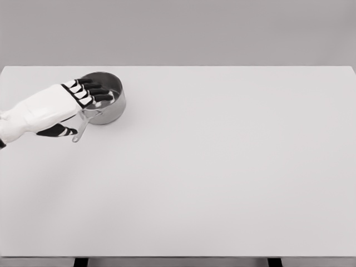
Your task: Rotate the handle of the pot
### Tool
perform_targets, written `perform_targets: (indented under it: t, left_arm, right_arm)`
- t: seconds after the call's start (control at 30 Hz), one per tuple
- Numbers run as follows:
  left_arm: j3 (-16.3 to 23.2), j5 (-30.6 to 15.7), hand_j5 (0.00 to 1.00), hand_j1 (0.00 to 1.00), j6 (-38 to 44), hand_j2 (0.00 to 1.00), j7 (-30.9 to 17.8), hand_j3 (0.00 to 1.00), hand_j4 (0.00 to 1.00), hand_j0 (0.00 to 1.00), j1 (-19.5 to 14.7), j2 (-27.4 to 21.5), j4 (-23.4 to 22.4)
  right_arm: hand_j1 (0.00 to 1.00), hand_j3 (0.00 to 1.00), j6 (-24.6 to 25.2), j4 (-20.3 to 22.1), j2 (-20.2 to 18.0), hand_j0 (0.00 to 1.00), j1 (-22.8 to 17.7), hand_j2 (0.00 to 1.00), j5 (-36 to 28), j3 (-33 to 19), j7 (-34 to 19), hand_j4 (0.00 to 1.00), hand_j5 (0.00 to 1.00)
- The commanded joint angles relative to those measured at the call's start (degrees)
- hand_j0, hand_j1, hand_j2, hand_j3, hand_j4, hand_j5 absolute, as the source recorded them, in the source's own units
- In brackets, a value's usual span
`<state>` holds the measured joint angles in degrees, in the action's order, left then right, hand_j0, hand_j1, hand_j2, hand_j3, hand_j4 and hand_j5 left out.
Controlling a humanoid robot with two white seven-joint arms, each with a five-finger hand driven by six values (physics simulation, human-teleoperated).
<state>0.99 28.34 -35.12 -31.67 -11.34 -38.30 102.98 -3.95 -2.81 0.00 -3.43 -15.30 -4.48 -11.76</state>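
Pot (109,107) on table (222,167), far left; left hand (67,105) over it.

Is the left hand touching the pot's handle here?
Cannot tell. In the head view the left hand overlaps the pot, fingers extended over its rim; the handle runs beneath the palm, hiding any contact.

The light is bright and even. Shadows are very faint and soft. The picture is sharp, with no glare.

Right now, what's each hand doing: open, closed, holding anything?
Left hand: open, fingers extended over the pot, thumb beside its handle; no grasp.
Right hand: not in view.
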Motion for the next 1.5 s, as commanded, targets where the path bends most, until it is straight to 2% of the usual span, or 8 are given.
perform_targets:
  t: [0.0, 0.13, 0.23, 0.37, 0.47, 0.73, 1.2, 1.47]
  left_arm:
    - [1.04, -1.0, 1.0, 1.0, 0.12, 1.0, -3.33, 1.0, 1.0, 1.0, 0.0, 3.22, 0.12]
    - [1.39, -8.39, 1.0, 1.0, 0.12, 1.0, -3.33, 1.0, 1.0, 1.0, -0.61, 4.37, 0.12]
    - [5.78, -8.48, 1.0, 1.0, 0.12, 1.0, -3.33, 1.0, 1.0, 1.0, -1.05, 4.55, 0.12]
    - [7.63, -7.25, 1.0, 1.0, 0.12, 1.0, -3.33, 1.0, 1.0, 1.0, -1.05, 7.01, -0.41]
    - [7.02, 2.5, 1.0, 1.0, 0.12, 1.0, -3.33, 1.0, 1.0, 1.0, -1.32, 9.9, -1.38]
    - [2.18, 3.65, 1.0, 1.0, 0.12, 1.0, -3.33, 1.0, 1.0, 1.0, -1.41, 12.63, -1.02]
    - [2.27, 13.14, 1.0, 1.0, 0.12, 1.0, -3.05, 1.0, 1.0, 1.0, -4.48, 14.74, -6.91]
    - [2.97, 18.33, 1.0, 1.0, 1.89, 1.0, -2.96, 1.0, 1.0, 1.0, -4.92, 15.62, -7.18]
  right_arm:
    - [1.0, 1.0, 0.0, 0.0, 0.0, 1.0, 0.0, 1.0, 0.01, 0.0, -0.01, 1.0, 1.0]
    - [1.0, 1.0, 0.0, 0.0, 0.0, 1.0, 0.0, 1.0, 0.01, 0.0, -0.01, 1.0, 1.0]
    - [1.0, 1.0, 0.0, 0.0, 0.0, 1.0, 0.0, 1.0, 0.01, 0.0, -0.01, 1.0, 1.0]
    - [1.0, 1.0, 0.0, 0.0, 0.0, 1.0, 0.0, 1.0, 0.01, 0.0, -0.01, 1.0, 1.0]
    - [1.0, 1.0, 0.0, 0.0, 0.0, 1.0, 0.0, 1.0, 0.01, 0.0, -0.01, 1.0, 1.0]
    - [1.0, 1.0, 0.0, 0.0, 0.0, 1.0, 0.0, 1.0, 0.01, 0.0, -0.01, 1.0, 1.0]
    - [1.0, 1.0, 0.0, 0.0, 0.0, 1.0, 0.0, 1.0, 0.01, 0.0, -0.01, 1.0, 1.0]
    - [1.0, 1.0, 0.0, 0.0, 0.0, 1.0, 0.0, 1.0, 0.01, 0.0, -0.01, 1.0, 1.0]
